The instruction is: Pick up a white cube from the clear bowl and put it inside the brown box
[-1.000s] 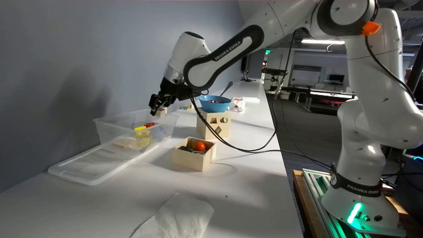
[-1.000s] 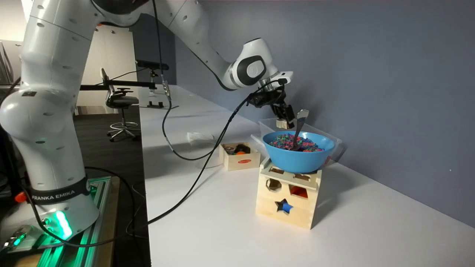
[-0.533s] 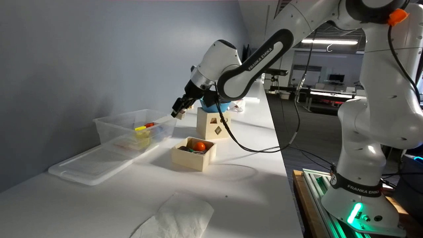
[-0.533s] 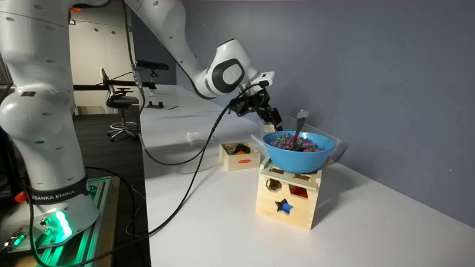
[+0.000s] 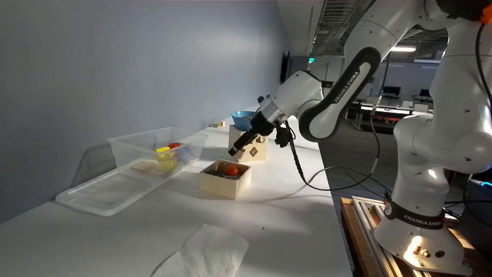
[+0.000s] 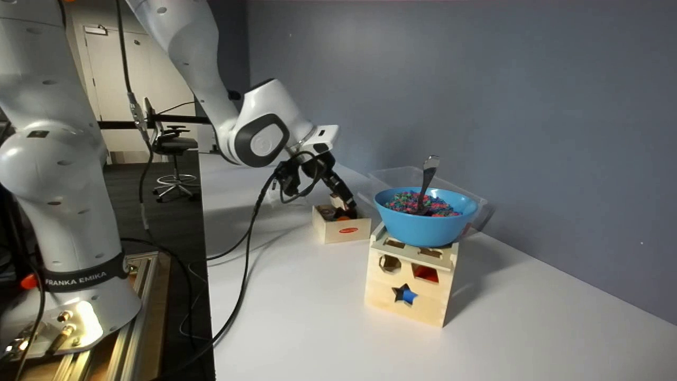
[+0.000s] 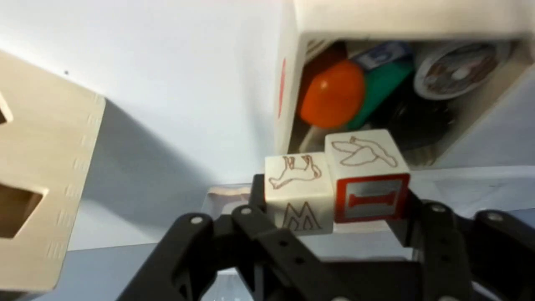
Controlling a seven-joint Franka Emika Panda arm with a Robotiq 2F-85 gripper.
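Arm [image 5: 346, 89] and pincer [image 5: 234, 149] have swung away from the clear bowl [image 5: 130, 150], left of centre in an exterior view, and descended to the brown box [image 5: 217, 187] near mid-frame. Base light [image 5: 413, 246], lower right, has changed from green to pale yellow; its meaning cannot be determined.

Assessment: picking appears complete and transfer nearly so. Alignment, lowering and release remain.

Pincer state: pinching the cube marked M [image 7: 299, 191] and the red-framed cube [image 7: 366, 177] side by side, lower centre of the wrist view. Release would likely drop both, although the task calls for one.

Position: the pair hangs near the rim of the brown box, which fills the upper right of the wrist view. Whether both lie fully over the cavity cannot be told.

Appearance: both are white. The cube marked M, on the left, carries a brown camel-like outline, upside down in that view. The red-framed cube touches it, sits slightly higher in the frame and shows a bird-like outline above a grey face with a red I-shaped mark.
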